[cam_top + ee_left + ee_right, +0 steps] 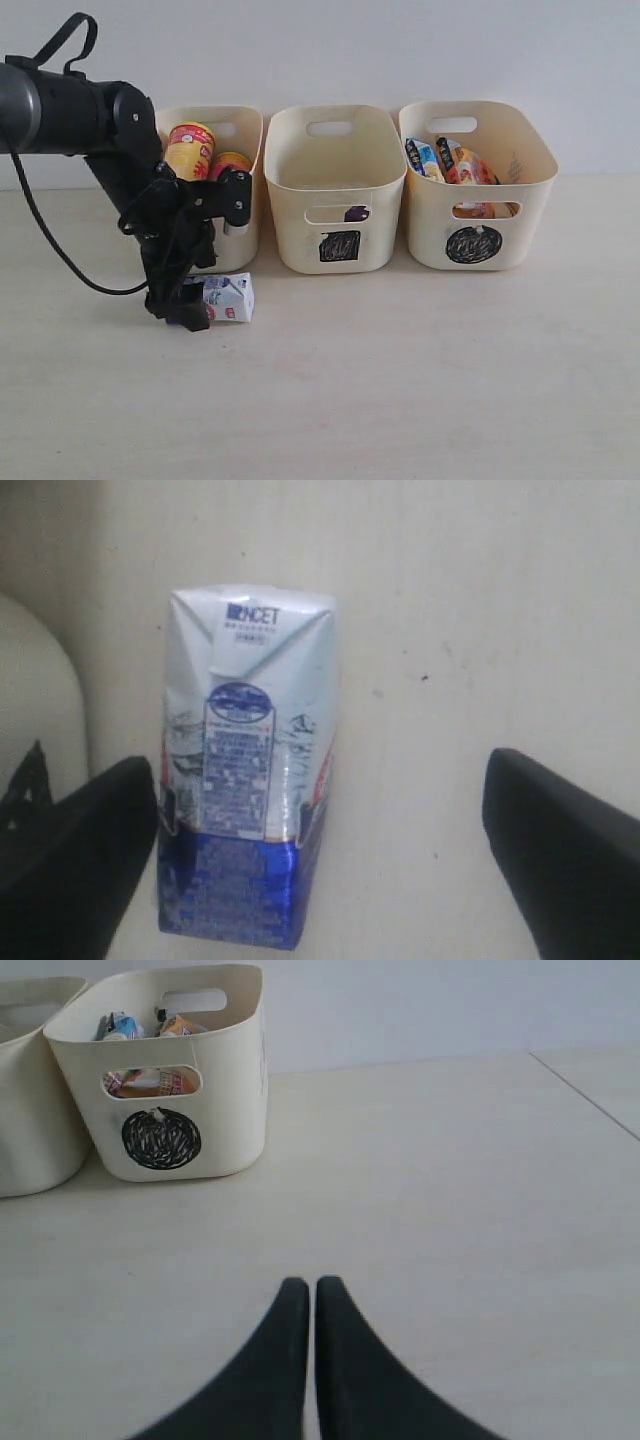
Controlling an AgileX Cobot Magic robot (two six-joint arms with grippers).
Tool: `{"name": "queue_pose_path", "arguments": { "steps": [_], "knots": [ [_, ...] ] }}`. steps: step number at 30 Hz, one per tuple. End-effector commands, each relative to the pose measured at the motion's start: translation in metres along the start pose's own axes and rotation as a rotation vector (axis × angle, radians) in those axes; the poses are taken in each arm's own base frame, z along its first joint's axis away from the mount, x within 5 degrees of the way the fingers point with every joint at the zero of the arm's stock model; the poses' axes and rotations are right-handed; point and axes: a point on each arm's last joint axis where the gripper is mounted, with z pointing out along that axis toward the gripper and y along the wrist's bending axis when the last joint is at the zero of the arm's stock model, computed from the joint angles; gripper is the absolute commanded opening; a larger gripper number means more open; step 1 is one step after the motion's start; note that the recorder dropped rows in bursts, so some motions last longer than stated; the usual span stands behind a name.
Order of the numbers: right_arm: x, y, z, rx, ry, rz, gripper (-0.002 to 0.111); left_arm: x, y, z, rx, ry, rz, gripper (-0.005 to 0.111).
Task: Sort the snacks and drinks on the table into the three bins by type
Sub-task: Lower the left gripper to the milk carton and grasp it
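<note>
Now left gripper (320, 825) is spread wide around the blue-white milk carton (248, 780), which lies on its side just in front of the left bin (247, 125), toward the table's far-left corner. One finger (90, 840) is just beside the carton, the other well apart. Right gripper (311, 1295) is pinched closed, empty, over bare tabletop (450, 1210). Bins line the far edge: yellow chip tube (189, 148) and pink chip tube (231, 162) in the left one, purple carton (356, 213) in the square-marked bin (335, 150), crinkly bags (468, 165) in the circle-marked bin (520, 150).

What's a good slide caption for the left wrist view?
Open left gripper straddling the blue-white milk carton lying on the table, jaws not yet closed.
</note>
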Motion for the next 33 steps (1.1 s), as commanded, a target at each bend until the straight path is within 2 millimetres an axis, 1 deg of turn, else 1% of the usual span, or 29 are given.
{"name": "queue_pose_path", "arguments": {
  "steps": [1,7,13,19,22,33],
  "knots": [
    [0.001,0.0,0.0,-0.002,-0.007,-0.001,0.0,0.012,0.004,0.01,0.016,0.011,-0.024,0.082],
    [0.001,0.0,0.0,-0.002,-0.007,-0.001,0.0,0.02,0.01,0.016,-0.001,0.011,-0.046,0.082],
    [0.001,0.0,0.0,-0.002,-0.007,-0.001,0.0,0.019,0.012,0.016,-0.03,-0.001,-0.025,0.082],
    [0.001,0.0,0.0,-0.002,-0.007,-0.001,0.0,0.012,0.014,0.017,-0.048,-0.081,-0.018,0.082],
    [0.001,0.0,0.0,-0.002,-0.007,-0.001,0.0,0.012,0.015,0.017,-0.056,-0.082,-0.016,0.081],
    [0.001,0.0,0.0,-0.002,-0.007,-0.001,0.0,0.016,0.015,0.042,-0.026,-0.063,-0.024,0.077]
  ]
}}
